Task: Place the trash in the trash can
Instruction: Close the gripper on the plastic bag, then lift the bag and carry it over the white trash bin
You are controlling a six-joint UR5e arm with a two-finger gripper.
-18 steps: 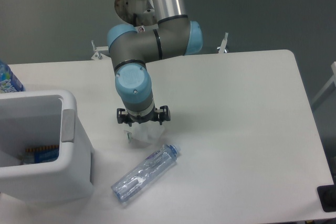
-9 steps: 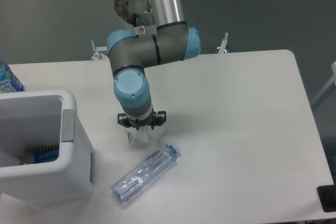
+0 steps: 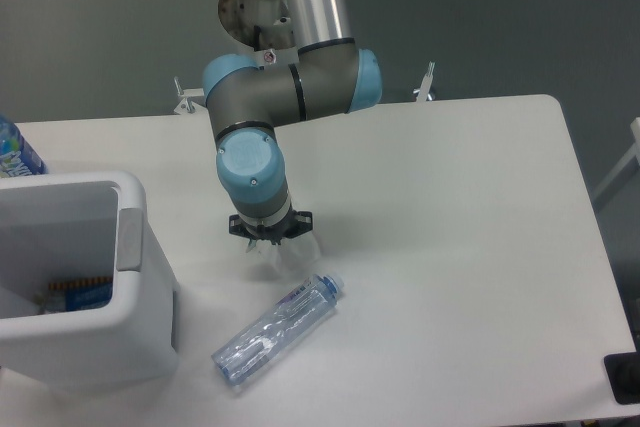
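White bench [image 3: 450, 207] carried the task items. Claw [image 3: 271, 244] appeared clenched on the wrinkly white wad [image 3: 290, 255], just beside the clear plastic bottle [image 3: 277, 318], for transfer to the white rectangular bin [image 3: 130, 247].

Even, fairly bright overhead light washes the white table [image 3: 450, 207] nearly flat, leaving only soft, faint shadows beside the trash can [image 3: 90, 287] and under the clear bottle [image 3: 278, 330], while the whole frame is mildly soft and grainy, without harsh glare.
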